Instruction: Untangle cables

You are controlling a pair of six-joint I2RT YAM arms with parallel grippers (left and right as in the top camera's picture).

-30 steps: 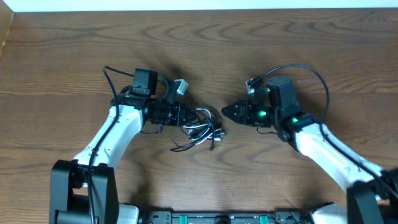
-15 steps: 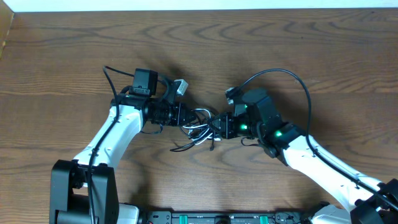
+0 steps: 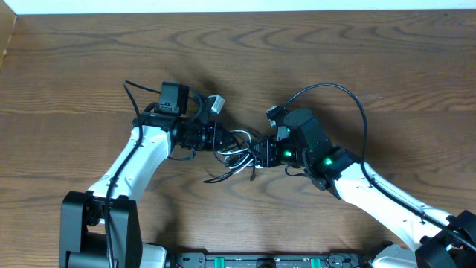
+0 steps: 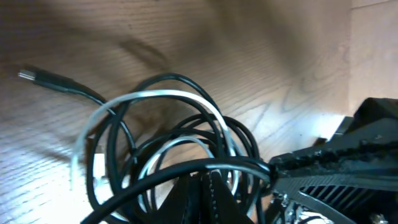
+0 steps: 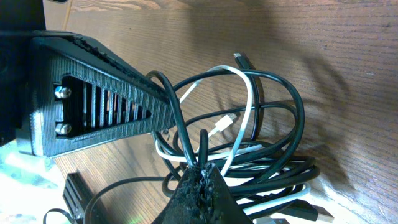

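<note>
The cables lie in one tangle mid-table between both arms. In the overhead view the black cable point(image 3: 221, 176) and the white cable point(image 3: 242, 135) loop through each other. My left gripper point(image 3: 224, 141) is shut on a black strand at the tangle's left side. My right gripper point(image 3: 257, 153) is shut on black strands at its right side. The left wrist view shows my left gripper point(image 4: 209, 188) under black cable point(image 4: 180, 78) and white cable point(image 4: 163, 94) loops. In the right wrist view my right gripper point(image 5: 203, 176) pinches the black cable point(image 5: 300, 115) beside the white cable point(image 5: 249, 106).
A black plug point(image 4: 28, 75) on a loose tail sticks out from the tangle above the wood. Flat plugs point(image 5: 300, 209) lie at the bundle's lower edge. The right arm's own thick wire point(image 3: 349, 91) arcs above it. The table's far edge point(image 3: 238, 10) runs along the top.
My right gripper moved left into the tangle and shut on black strands. The left gripper stayed shut in place.
</note>
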